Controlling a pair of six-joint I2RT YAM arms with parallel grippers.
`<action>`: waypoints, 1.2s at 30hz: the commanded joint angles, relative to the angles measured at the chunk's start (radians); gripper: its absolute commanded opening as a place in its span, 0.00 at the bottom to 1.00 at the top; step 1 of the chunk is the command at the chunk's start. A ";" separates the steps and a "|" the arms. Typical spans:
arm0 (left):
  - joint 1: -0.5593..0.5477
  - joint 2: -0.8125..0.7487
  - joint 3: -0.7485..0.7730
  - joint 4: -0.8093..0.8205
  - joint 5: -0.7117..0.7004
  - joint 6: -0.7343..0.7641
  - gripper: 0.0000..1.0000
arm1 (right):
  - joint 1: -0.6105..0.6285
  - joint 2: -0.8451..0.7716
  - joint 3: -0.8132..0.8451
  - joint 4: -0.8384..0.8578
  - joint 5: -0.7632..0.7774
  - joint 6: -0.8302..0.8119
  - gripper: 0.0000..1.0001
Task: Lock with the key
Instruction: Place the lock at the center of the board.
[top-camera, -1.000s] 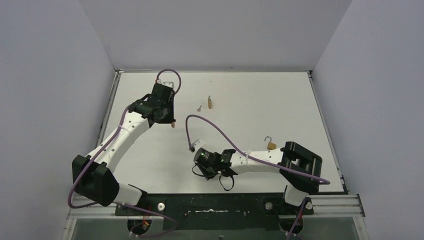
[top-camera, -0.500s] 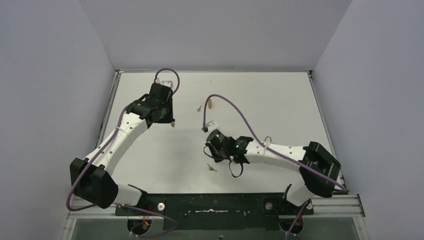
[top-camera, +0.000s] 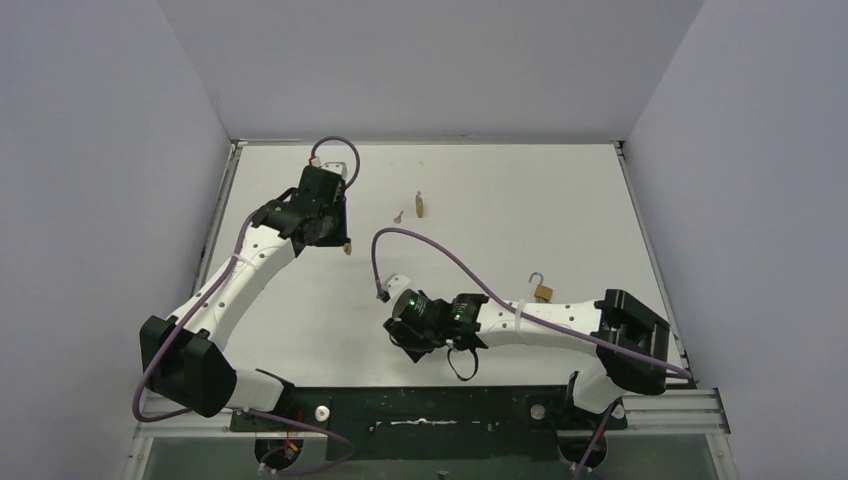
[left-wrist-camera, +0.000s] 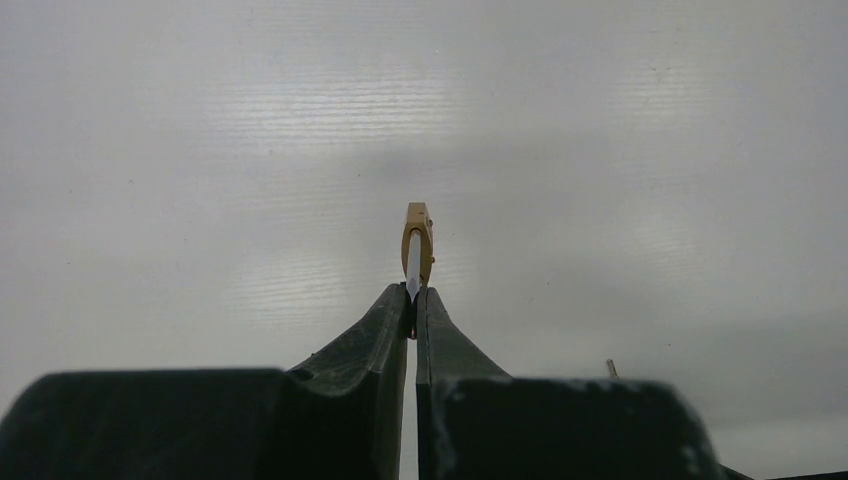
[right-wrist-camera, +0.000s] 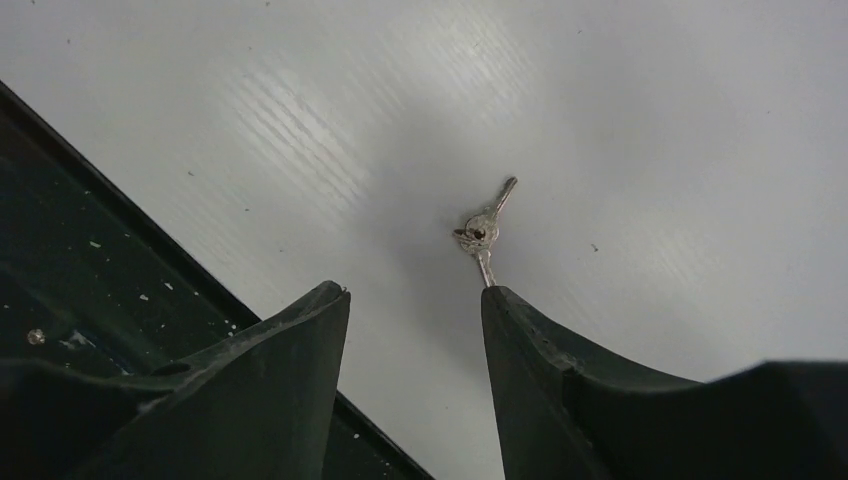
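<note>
My left gripper (top-camera: 345, 246) is shut on a small brass padlock (left-wrist-camera: 418, 243) and holds it edge-on well above the table at the back left. In the left wrist view the fingertips (left-wrist-camera: 405, 300) pinch its near end. My right gripper (right-wrist-camera: 415, 292) is open and empty, low over the table near its front edge. A small bunch of silver keys (right-wrist-camera: 483, 230) lies flat just beyond its right fingertip (right-wrist-camera: 497, 300). In the top view the right gripper (top-camera: 402, 335) hides those keys.
A second brass padlock (top-camera: 421, 205) with a key (top-camera: 399, 215) beside it lies at the back middle. A third padlock (top-camera: 541, 290) with a raised shackle lies by the right arm. The black front rail (right-wrist-camera: 90, 270) runs close to the right gripper's left finger.
The right gripper lifted up and back from the front edge, baring the keys on the table, then came back down over them. The left arm has held still with the padlock.
</note>
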 joint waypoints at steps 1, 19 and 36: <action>0.000 -0.019 0.022 0.038 0.014 0.007 0.00 | 0.011 0.019 -0.022 0.030 0.013 0.047 0.51; 0.003 -0.026 0.028 0.018 0.010 0.020 0.00 | -0.039 0.135 -0.065 0.130 -0.078 0.049 0.37; -0.016 0.001 0.009 0.052 0.054 0.002 0.00 | -0.216 0.146 -0.079 0.231 -0.087 0.031 0.00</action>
